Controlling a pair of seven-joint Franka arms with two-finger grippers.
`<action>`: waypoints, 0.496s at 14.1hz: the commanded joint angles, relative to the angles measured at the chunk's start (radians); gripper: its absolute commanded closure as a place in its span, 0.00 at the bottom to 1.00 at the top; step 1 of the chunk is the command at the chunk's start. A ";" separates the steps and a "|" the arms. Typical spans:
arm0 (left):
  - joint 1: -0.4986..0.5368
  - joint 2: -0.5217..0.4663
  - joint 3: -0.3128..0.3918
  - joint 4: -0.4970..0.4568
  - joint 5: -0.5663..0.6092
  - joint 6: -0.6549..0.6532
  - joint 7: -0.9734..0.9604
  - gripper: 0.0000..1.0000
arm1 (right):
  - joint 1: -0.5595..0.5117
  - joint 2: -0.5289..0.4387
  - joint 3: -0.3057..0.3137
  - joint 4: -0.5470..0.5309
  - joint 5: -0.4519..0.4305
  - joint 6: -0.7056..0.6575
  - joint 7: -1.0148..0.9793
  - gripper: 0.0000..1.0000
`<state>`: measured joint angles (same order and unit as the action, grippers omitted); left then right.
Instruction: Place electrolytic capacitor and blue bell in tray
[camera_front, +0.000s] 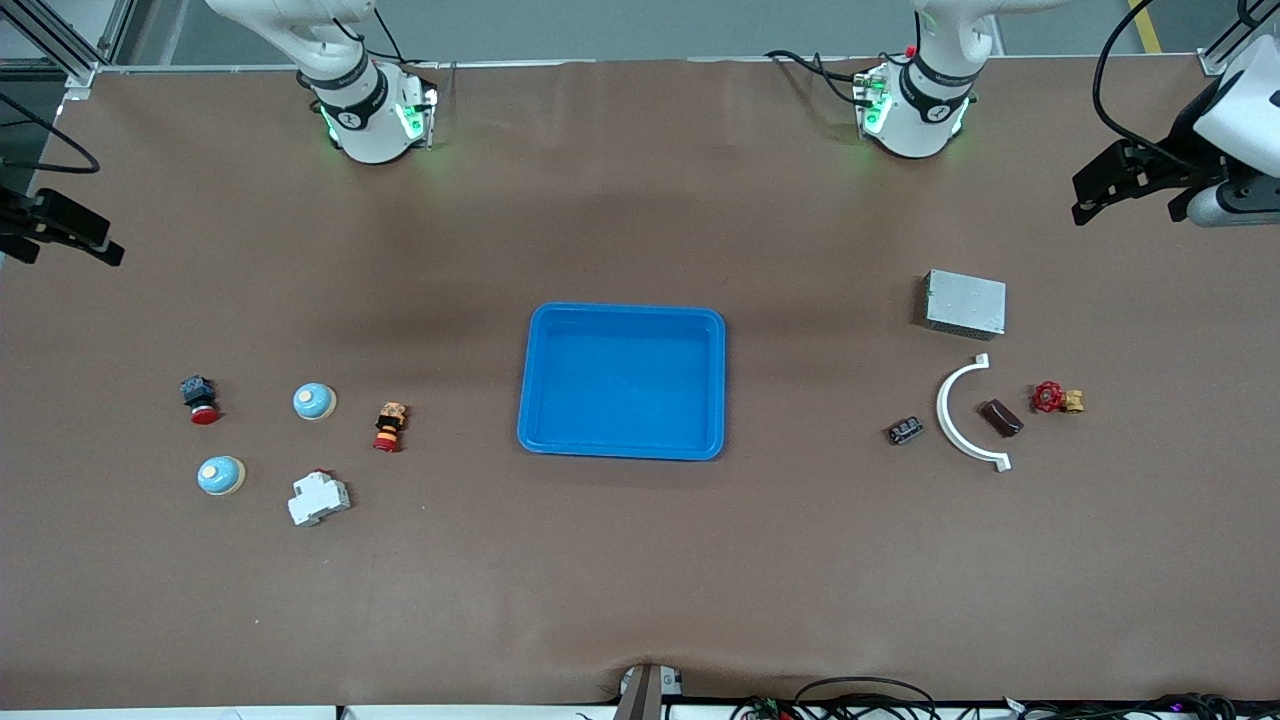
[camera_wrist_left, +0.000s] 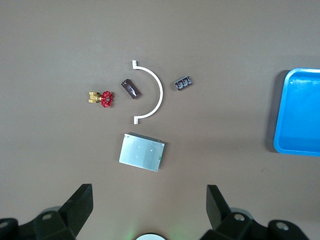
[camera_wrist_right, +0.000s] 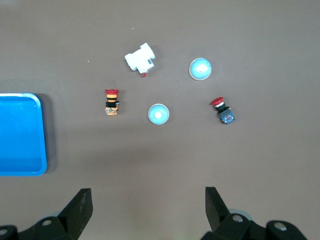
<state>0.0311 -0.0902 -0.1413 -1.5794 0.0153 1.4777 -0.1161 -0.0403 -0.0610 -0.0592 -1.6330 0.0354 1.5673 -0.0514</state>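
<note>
Lying apart from left end effector (camera_wrist_left: 149, 207), capacitor (camera_wrist_left: 183, 83)

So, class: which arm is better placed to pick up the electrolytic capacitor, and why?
Left. The electrolytic capacitor lies toward the left arm's end of the table, beside the white curved bracket, and shows well out in front of the open left gripper.

Bright blue tray (camera_front: 622, 450) on a plain brown tabletop (camera_front: 640, 580); two pale blue bells (camera_front: 314, 401); white arc (camera_front: 957, 420); grey box (camera_front: 964, 303).
</note>
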 joint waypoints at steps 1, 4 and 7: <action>0.007 0.009 -0.004 0.025 0.002 -0.023 0.024 0.00 | 0.016 -0.045 0.001 -0.042 -0.005 0.016 0.011 0.00; 0.009 0.009 -0.003 0.025 0.002 -0.023 0.024 0.00 | 0.008 -0.060 -0.004 -0.057 -0.003 0.023 0.011 0.00; 0.010 0.010 -0.003 0.027 0.011 -0.023 0.024 0.00 | 0.004 -0.085 -0.008 -0.064 -0.003 0.020 0.011 0.00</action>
<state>0.0319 -0.0901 -0.1405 -1.5791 0.0153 1.4766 -0.1161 -0.0321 -0.0917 -0.0676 -1.6503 0.0354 1.5729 -0.0506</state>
